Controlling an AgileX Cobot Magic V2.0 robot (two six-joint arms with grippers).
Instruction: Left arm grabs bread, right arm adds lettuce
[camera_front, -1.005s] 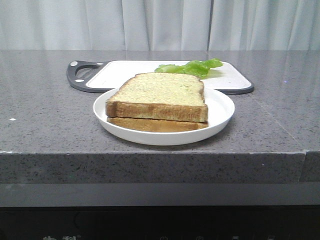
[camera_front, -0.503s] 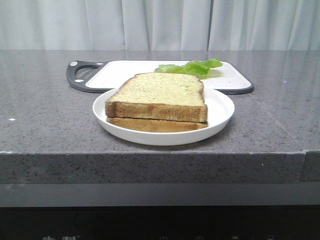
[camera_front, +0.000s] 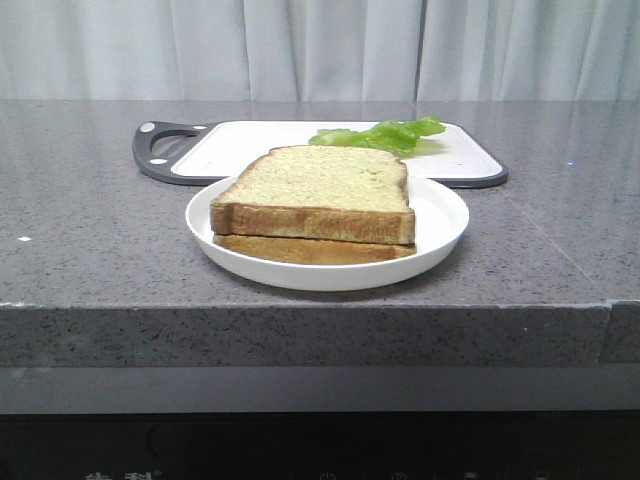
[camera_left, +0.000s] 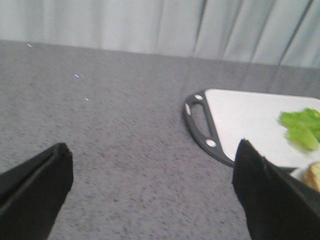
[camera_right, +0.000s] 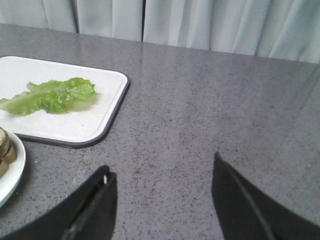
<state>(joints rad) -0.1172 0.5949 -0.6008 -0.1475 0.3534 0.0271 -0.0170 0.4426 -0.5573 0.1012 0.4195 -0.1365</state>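
Resting on a second, alike slice (camera_front: 310, 248), the bread (camera_front: 318, 190) is seen on the white plate (camera_front: 440, 225) near the front of the grey counter (camera_front: 90, 250); the lettuce (camera_front: 382, 134) lies behind it on the white cutting board (camera_front: 250, 145), apart from the plate; nothing is yet gripped, so the opening step, the left arm's grab of the top slice, is judged not yet begun; the left gripper (camera_left: 152, 185) is held spread wide over bare counter beside the board's handle (camera_left: 200, 122), and a move across to the plate is called for, with the jaws set about the crust; the right gripper (camera_right: 162, 200) is likewise spread and empty, near the board's corner; neither arm is shown in the front view; only an edge of plate and bread is caught in the wrist views
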